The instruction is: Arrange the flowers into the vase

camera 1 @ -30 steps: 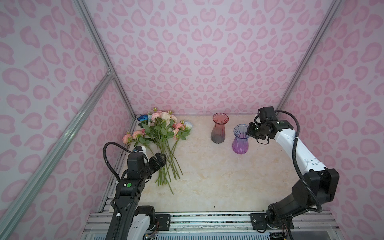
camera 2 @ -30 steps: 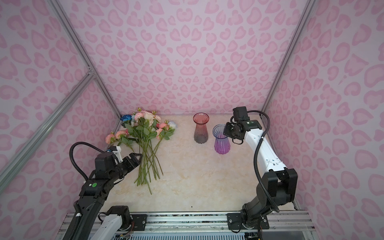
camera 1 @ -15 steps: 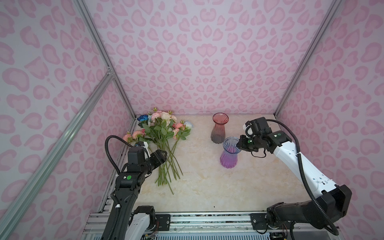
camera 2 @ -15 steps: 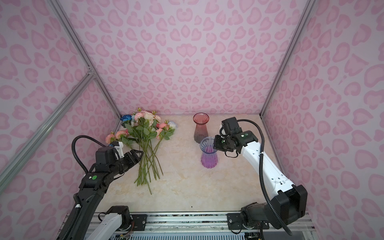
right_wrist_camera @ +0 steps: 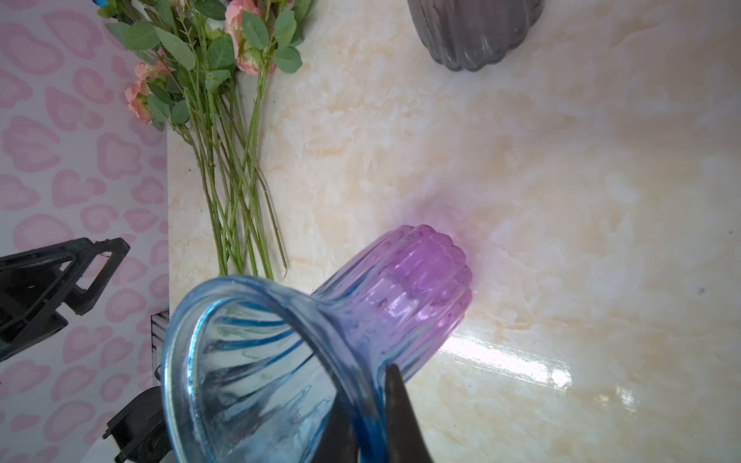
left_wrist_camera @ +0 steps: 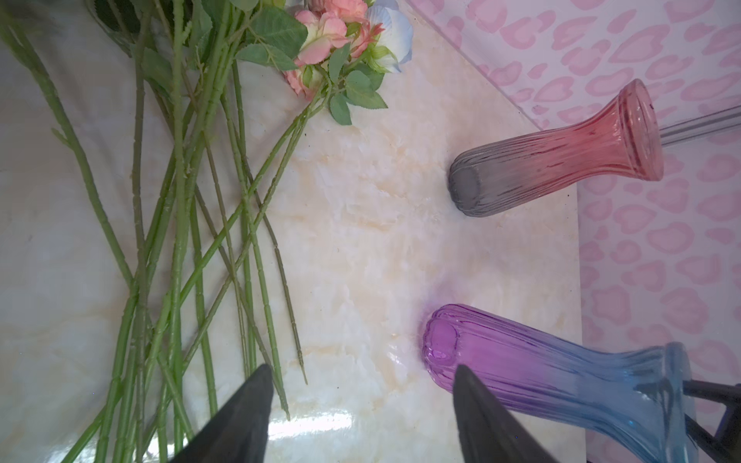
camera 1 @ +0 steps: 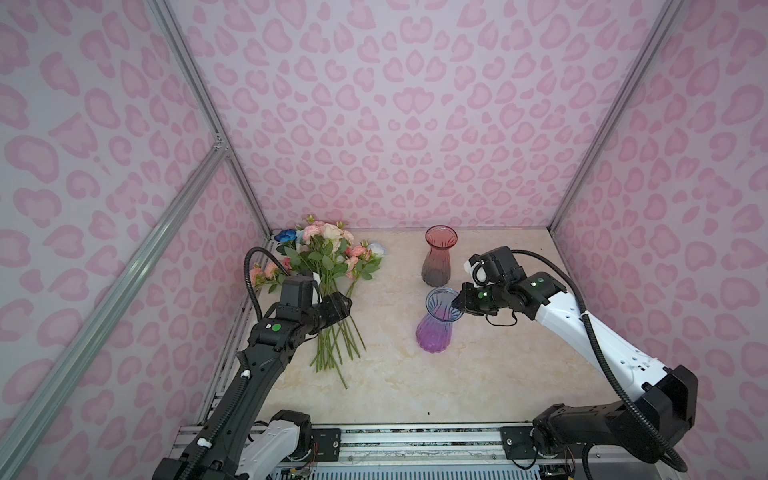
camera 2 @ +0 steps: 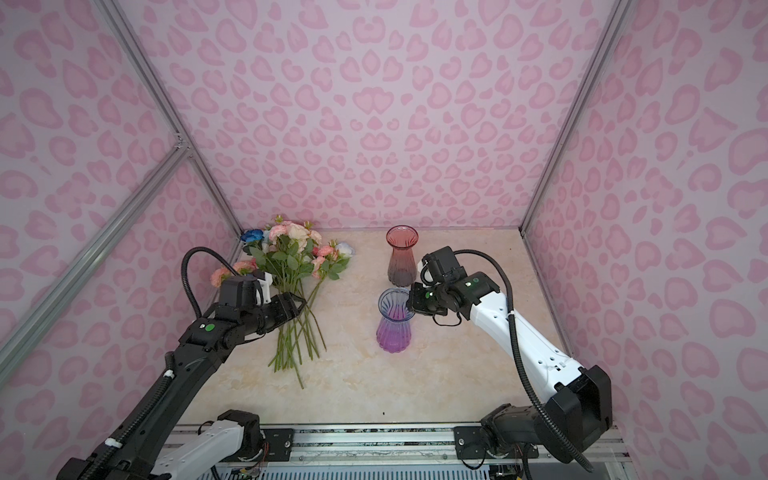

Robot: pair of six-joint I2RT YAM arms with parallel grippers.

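Cannot see mid-stems of the flowers (camera 1: pixel 328 259) under left gripper (camera 1: pixel 347 309) in both top views. Cut off in right wrist view: top of red vase (right_wrist_camera: pixel 473 36), part of purple vase (right_wrist_camera: pixel 401 288) rim. Cannot identify dark speck (camera 1: pixel 428 413).

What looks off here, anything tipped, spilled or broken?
Nothing stands out. Flowers lie bunched on the table, none in a vase yet. Red vase stands upright. Right gripper pinches the purple vase by its rim; no cracks or spills show. Left gripper is open above the stems.
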